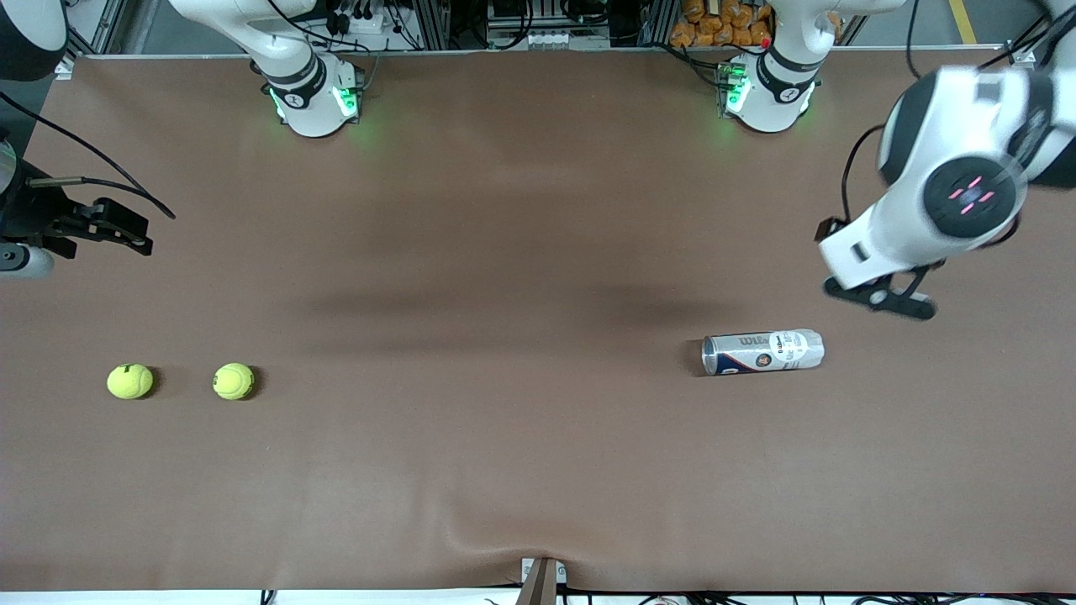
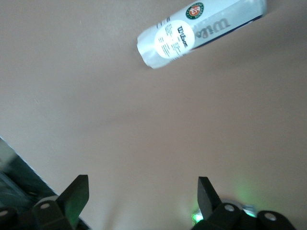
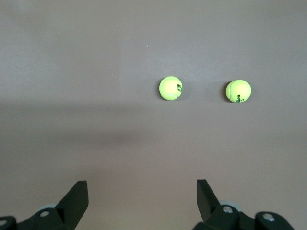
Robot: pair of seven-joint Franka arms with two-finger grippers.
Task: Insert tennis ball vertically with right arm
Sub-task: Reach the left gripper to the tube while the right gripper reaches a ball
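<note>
Hovering | right gripper [image 3: 139, 203] jaws wide, empty | left gripper [image 2: 143, 199] same

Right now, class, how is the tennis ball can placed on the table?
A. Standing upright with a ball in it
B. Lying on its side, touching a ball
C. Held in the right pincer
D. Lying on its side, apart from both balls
D: the can lies flat, with bare table between it and both tennis balls.

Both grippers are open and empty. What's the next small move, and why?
Probably bring the left gripper down over the can. Both balls lie free on the table, the can lies on its side, and the left gripper is already moving above the table beside it.
</note>
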